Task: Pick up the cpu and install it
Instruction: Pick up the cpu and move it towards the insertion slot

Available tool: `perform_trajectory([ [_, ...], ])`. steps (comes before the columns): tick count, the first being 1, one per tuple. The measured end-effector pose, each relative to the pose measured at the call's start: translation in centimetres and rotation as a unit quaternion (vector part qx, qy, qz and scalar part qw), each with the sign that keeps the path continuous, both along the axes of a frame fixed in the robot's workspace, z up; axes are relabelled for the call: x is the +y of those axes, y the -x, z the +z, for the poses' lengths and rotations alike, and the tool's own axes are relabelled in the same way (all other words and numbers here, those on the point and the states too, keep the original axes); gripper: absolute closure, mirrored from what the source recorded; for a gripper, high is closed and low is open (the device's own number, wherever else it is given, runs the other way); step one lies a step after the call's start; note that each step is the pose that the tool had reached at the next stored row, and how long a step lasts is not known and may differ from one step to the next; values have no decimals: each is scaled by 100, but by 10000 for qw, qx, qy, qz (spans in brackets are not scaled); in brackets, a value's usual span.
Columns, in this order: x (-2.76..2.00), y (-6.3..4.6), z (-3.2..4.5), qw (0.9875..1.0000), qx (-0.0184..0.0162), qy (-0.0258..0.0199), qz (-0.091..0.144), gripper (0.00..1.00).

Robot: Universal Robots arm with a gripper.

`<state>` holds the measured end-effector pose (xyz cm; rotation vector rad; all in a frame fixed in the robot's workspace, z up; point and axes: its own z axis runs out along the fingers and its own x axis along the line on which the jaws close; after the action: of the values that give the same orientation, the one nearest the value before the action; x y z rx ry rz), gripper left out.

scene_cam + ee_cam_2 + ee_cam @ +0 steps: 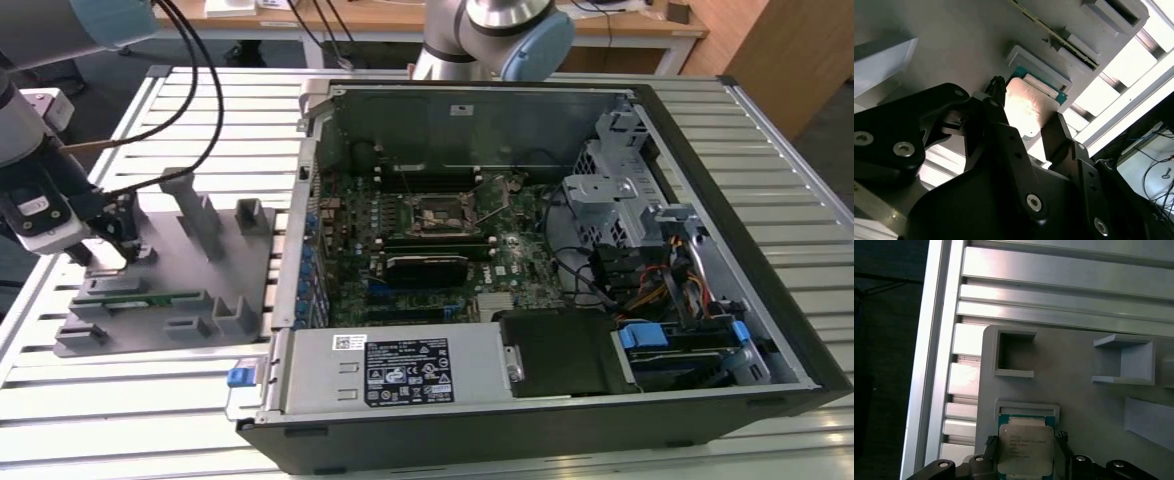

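Observation:
The cpu [1026,450] is a flat square chip with a shiny metal top, lying at a low framed nest on the grey fixture plate [1079,405]. My gripper [1026,442] straddles it, and its dark fingertips [991,442] press against two opposite edges of the chip. In the second wrist view the cpu [1026,107] glints between the same black fingers [1054,132]. In the exterior view my gripper [114,245] sits low over the fixture plate [187,250] at the exterior view's left. The open motherboard socket [441,215] lies inside the computer case.
The open computer case [747,300] takes up the middle and the exterior view's right, with drive cages and cables inside. A green memory stick [140,298] rests in the fixture, whose upright posts [200,210] stand close to my gripper. Everything rests on a slatted aluminium table [120,420].

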<state>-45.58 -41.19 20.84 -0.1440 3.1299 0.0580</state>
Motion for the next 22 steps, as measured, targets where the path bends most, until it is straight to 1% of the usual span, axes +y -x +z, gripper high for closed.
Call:
perform_trajectory([
  [3, 0, 0, 74, 10000, 1, 1, -2, 47],
  [11, 0, 0, 86, 10000, 2, 1, -4, 47],
  [16, 0, 0, 142, 10000, 1, 0, -4, 47],
  [22, 0, 0, 187, 10000, 0, 0, -4, 47],
])
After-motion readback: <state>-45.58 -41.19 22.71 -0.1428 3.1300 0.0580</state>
